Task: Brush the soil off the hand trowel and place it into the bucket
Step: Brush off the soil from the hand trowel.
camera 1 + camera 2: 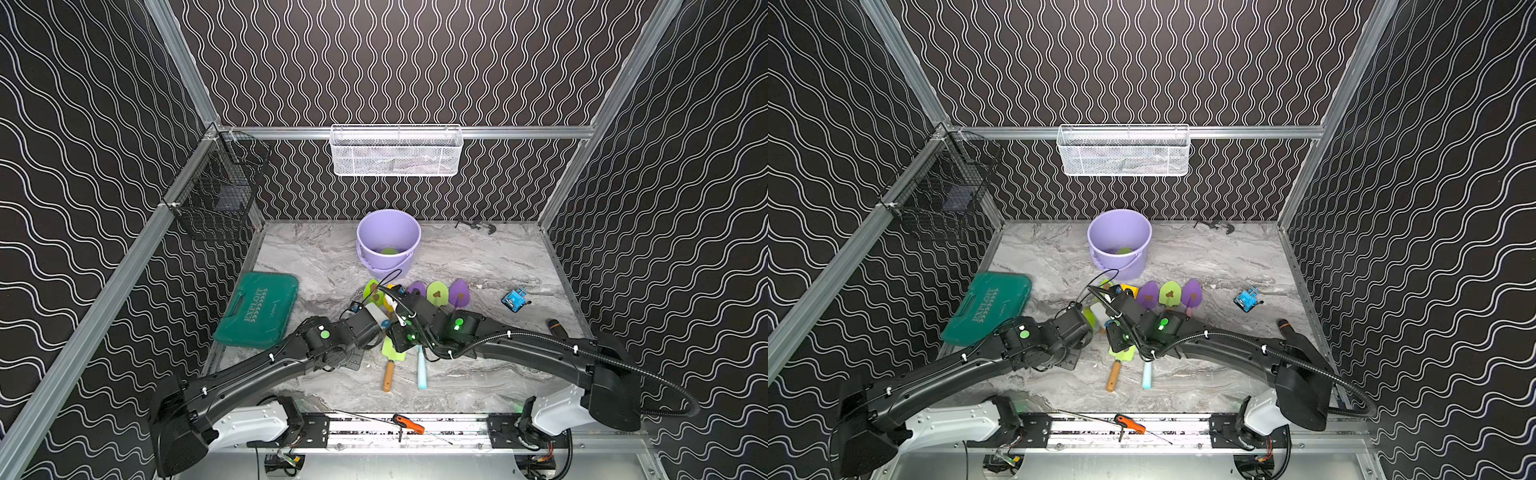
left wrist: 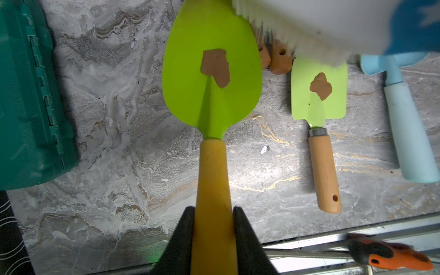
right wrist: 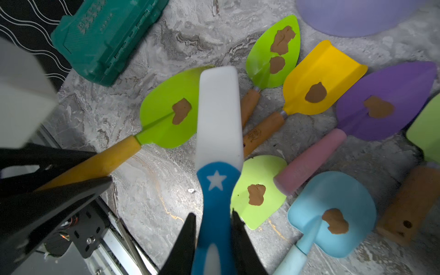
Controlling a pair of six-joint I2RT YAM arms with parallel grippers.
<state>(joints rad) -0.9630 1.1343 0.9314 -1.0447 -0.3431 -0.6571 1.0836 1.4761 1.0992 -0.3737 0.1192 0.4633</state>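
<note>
My left gripper (image 2: 213,209) is shut on the yellow handle of the hand trowel (image 2: 212,95), which has a lime-green blade. A flat brown patch of soil (image 2: 215,67) sits mid-blade. My right gripper (image 3: 213,215) is shut on the blue star-marked handle of a white brush (image 3: 219,114). The brush head overlaps one edge of the trowel's blade (image 3: 164,114), right beside the soil (image 3: 181,110); its bristles (image 2: 273,31) show by the blade's tip. Whether they touch the blade is unclear. The lilac bucket (image 1: 365,232) stands upright at the back, beyond both grippers.
Several other soiled trowels lie around: leaf-green (image 3: 262,59), yellow (image 3: 333,69), purple (image 3: 404,90), light green (image 3: 259,171), blue (image 3: 345,190). A green tool case (image 1: 257,316) lies left, a blue gadget (image 1: 515,299) right. A white mesh basket (image 1: 395,151) hangs on the back wall.
</note>
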